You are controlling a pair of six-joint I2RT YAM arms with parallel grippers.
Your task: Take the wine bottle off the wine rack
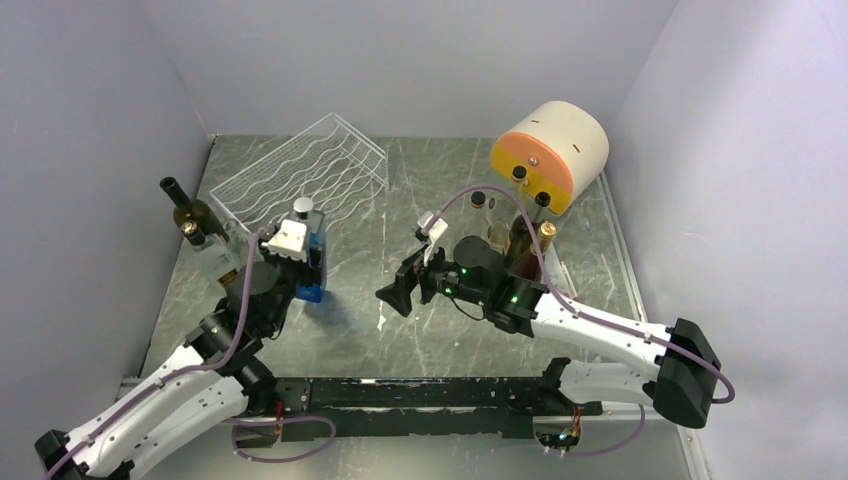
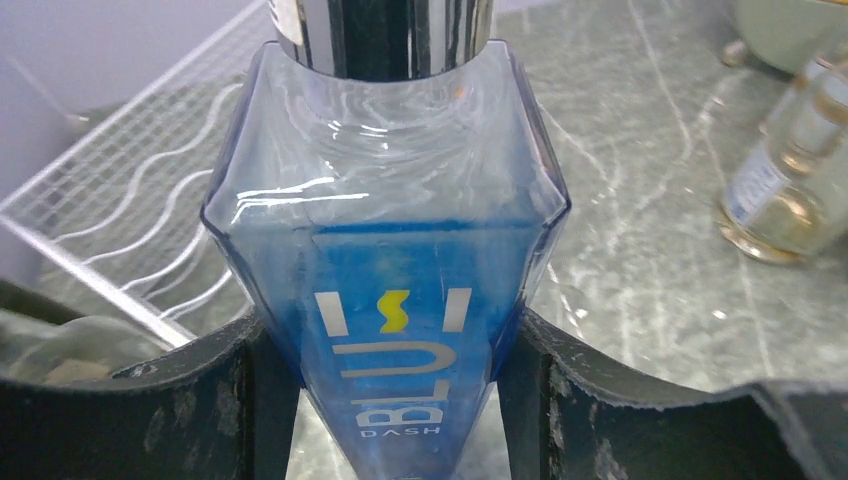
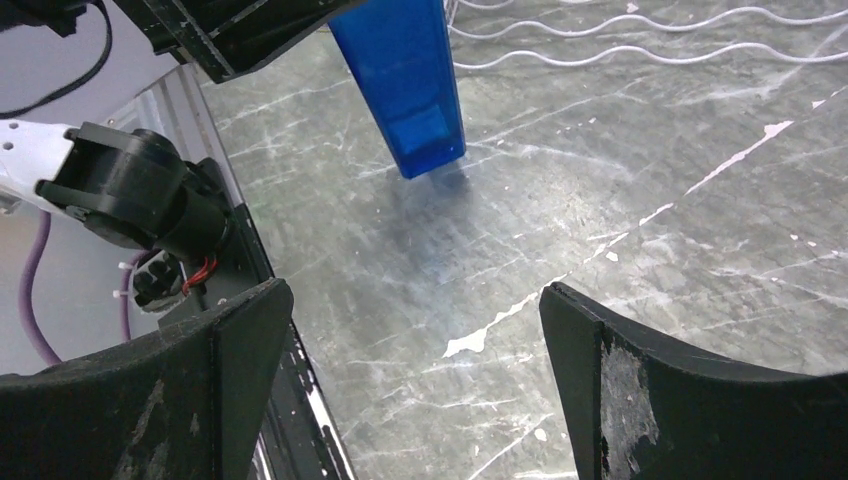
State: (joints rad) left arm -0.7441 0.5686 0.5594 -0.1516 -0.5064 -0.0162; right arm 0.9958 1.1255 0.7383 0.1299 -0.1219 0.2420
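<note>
The left arm reaches forward from its near-left base, and its left end effector [image 1: 300, 262] is clamped on the sides of the wine bottle [image 1: 311, 288], a blue glass bottle with a silver cap. The bottle is off the wine rack [image 1: 300, 170] and is held upright just near of the rack's near-right corner, its base a little above the table [image 1: 400, 335]. The right arm bends in from the near right, and its right end effector [image 1: 398, 295] hovers over the middle of the table, fingers spread wide and holding nothing. There is one rack, one blue bottle and one cream cylinder with an orange face [image 1: 555, 150] at the far right. A cluster of bottles [image 1: 195, 225] stands by the left wall and another [image 1: 515, 230] under the cylinder, too overlapped to count. The table is grey and marbled, with pale walls around it.
</note>
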